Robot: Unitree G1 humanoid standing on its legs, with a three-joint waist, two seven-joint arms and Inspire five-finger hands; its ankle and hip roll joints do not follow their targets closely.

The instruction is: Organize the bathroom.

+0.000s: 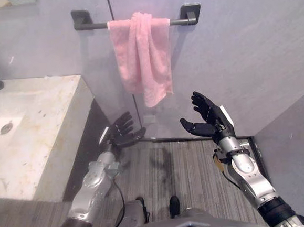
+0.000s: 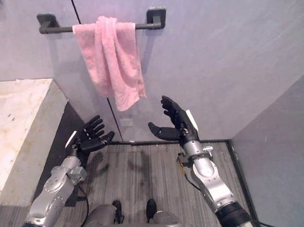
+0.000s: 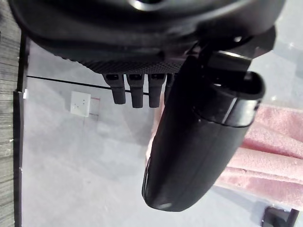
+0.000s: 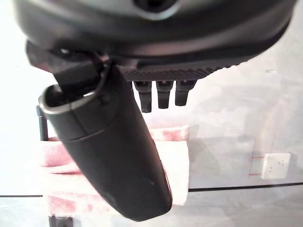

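A pink towel hangs bunched over a dark towel bar on the grey wall, its lower end drooping to the right. Both hands hover below it, apart from the cloth and holding nothing. My left hand is open, fingers spread, low and left of the towel. To the towel's lower right, my right hand is open with its palm turned toward the left. The towel appears past the left thumb in the left wrist view, and the towel sits behind the right thumb in the right wrist view.
A pale stone sink counter with a drain stands at the left, its dark side panel beside my left arm. Grey wood-look floor lies below. A grey wall closes in the right side. A small white wall plate sits low on the wall.
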